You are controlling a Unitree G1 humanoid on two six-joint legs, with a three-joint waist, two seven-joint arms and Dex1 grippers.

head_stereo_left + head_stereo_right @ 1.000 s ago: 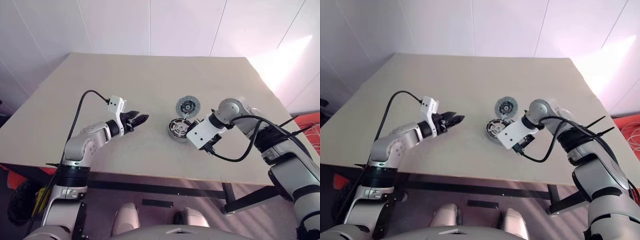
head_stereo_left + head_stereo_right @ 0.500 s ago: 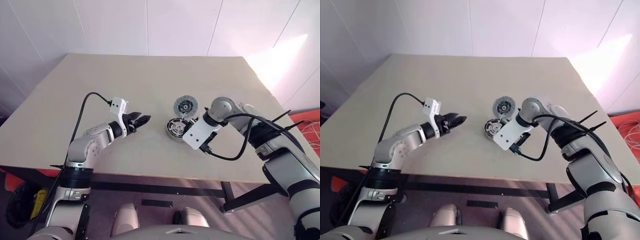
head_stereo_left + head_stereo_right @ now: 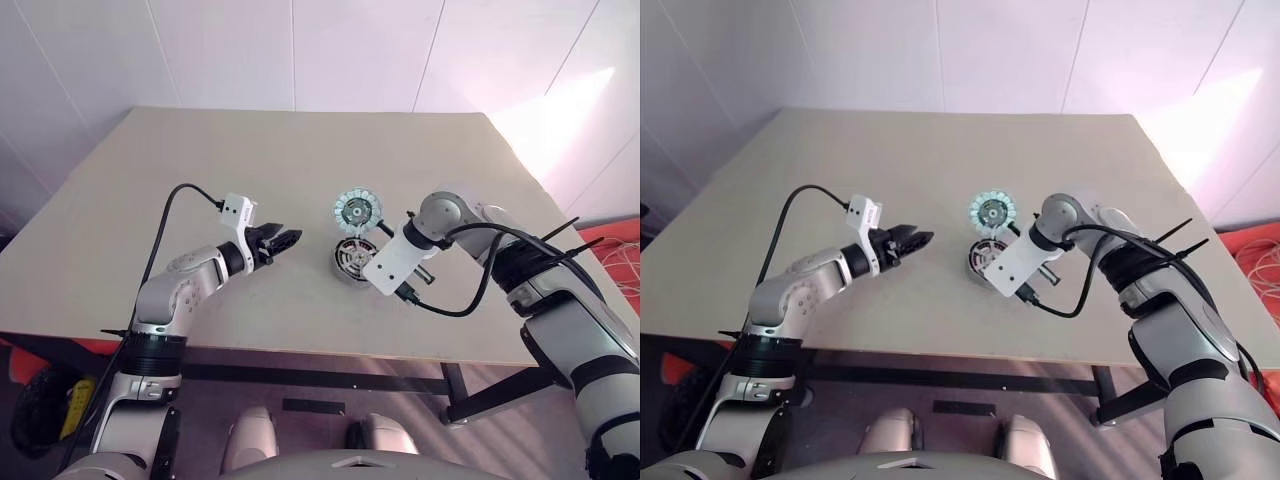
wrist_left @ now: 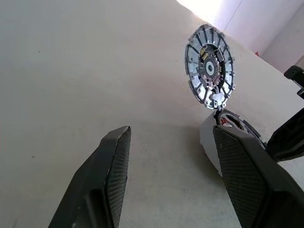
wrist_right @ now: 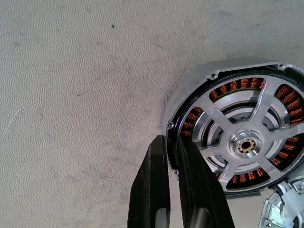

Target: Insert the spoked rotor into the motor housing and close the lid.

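Observation:
The motor housing [image 5: 190,90] rests on the table, copper windings showing under the spoked rotor [image 5: 247,142], which sits inside it. The lid [image 3: 357,210] stands upright behind the housing [image 3: 348,262], joined to its rim; its ribbed inner face and dark hub [image 4: 209,66] are turned towards my left gripper. My right gripper [image 5: 172,140] points down at the housing's near-right edge, its fingers pinched together across the rim. My left gripper [image 3: 290,238] hovers open to the left of the housing, nothing between its fingers [image 4: 114,156].
The beige table [image 3: 200,170] stretches wide to the left and back. Its front edge runs just below both arms. A black cable [image 3: 450,310] loops from my right wrist back to the arm.
My right gripper has closed onto the housing's rim. The lid has shifted to the left behind the housing. The left arm has kept still.

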